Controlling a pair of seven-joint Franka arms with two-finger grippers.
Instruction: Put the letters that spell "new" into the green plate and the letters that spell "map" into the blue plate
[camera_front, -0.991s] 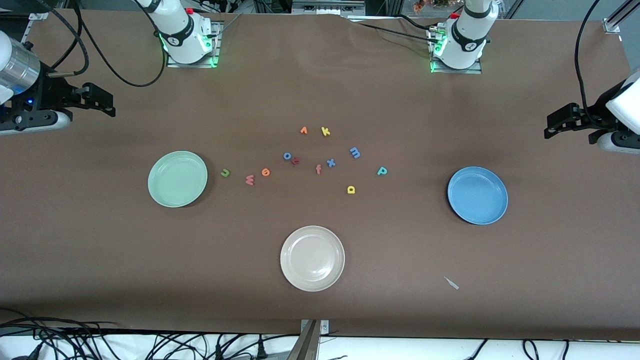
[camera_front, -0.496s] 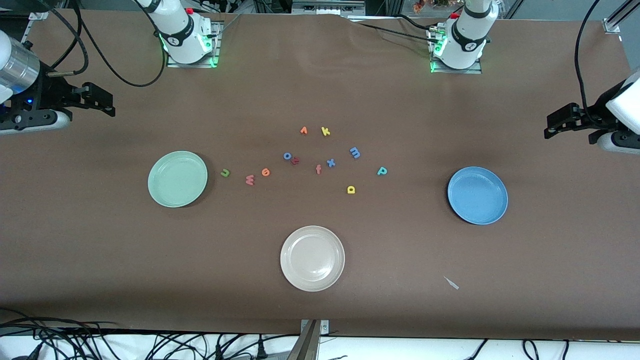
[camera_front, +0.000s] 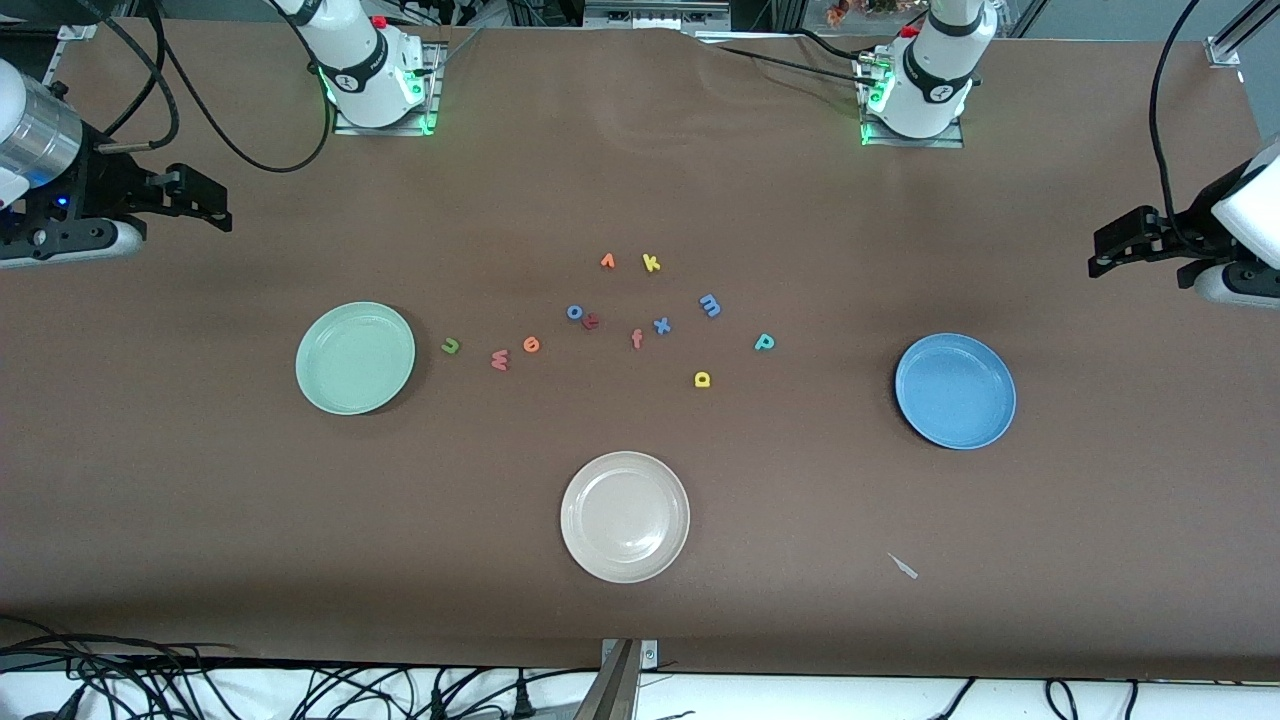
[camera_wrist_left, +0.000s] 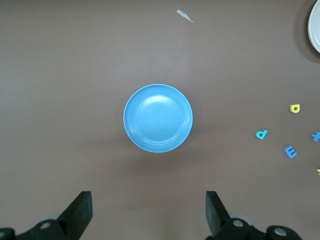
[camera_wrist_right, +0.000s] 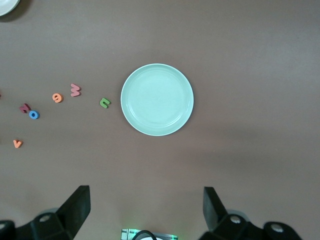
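Olive-green foam n (camera_front: 450, 346), salmon-red foam w (camera_front: 500, 360) and orange foam e (camera_front: 531, 345), seen from the front, lying in a short row on the brown table (camera_front: 640, 620) just beside the round pale mint-green plate (camera_front: 355, 358), none in it. Blue foam m (camera_front: 710, 305), teal foam p (camera_front: 764, 342) and yellow blocky foam a (camera_front: 702, 379) spread near the table's middle, toward the round medium-blue plate (camera_front: 955, 391) yet well apart from it. Among them a blue o (camera_front: 575, 312), blue x (camera_front: 661, 325), salmon f (camera_front: 637, 339), orange v-like letter (camera_front: 607, 261) and yellow k (camera_front: 651, 263). Round beige-white plate (camera_front: 625, 517) nearer the camera than all the letters. Right gripper (camera_front: 212, 210) raised over the table edge at the right arm's end, empty, waiting; left gripper (camera_front: 1110, 250) likewise at the left arm's end.

From the left wrist: left gripper (camera_wrist_left: 149, 212) released, jaws spread wide, hanging over bare table near the blue plate (camera_wrist_left: 158, 118), with p (camera_wrist_left: 261, 134), m (camera_wrist_left: 290, 151) and a (camera_wrist_left: 295, 108) off to one side.

From the right wrist: right gripper (camera_wrist_right: 146, 209) released too, holding nothing, over bare table near the green plate (camera_wrist_right: 157, 99); n (camera_wrist_right: 104, 103), w (camera_wrist_right: 75, 90) and e (camera_wrist_right: 57, 97) beside that plate.
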